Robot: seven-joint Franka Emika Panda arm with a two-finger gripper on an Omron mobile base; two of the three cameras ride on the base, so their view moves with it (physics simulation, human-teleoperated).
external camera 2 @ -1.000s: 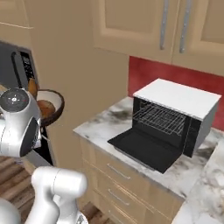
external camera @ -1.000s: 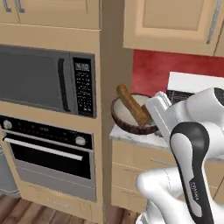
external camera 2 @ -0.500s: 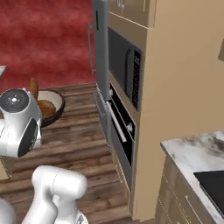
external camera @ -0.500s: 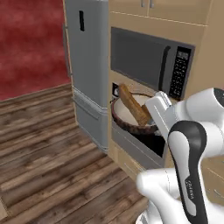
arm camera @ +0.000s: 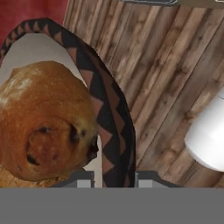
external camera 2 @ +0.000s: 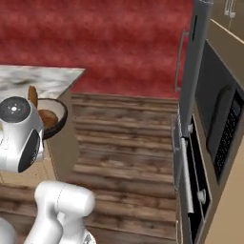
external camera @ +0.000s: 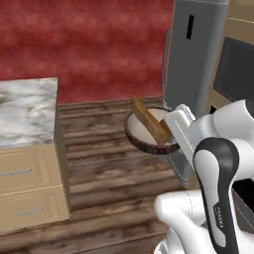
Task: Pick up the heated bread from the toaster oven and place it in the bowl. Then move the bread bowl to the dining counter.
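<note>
- Presently gripping bowl [arm camera: 111,131] rim, gripper [arm camera: 113,177] jaws clenched on it.
- Carrying bun [arm camera: 43,122] and baguette [external camera: 149,121] inside, above wood floor [external camera: 109,154].
- Nearing counter [external camera: 25,111].

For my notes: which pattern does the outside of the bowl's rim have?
The bowl has dark brown and black triangles in a zigzag band, clearest in the hand view.
</note>
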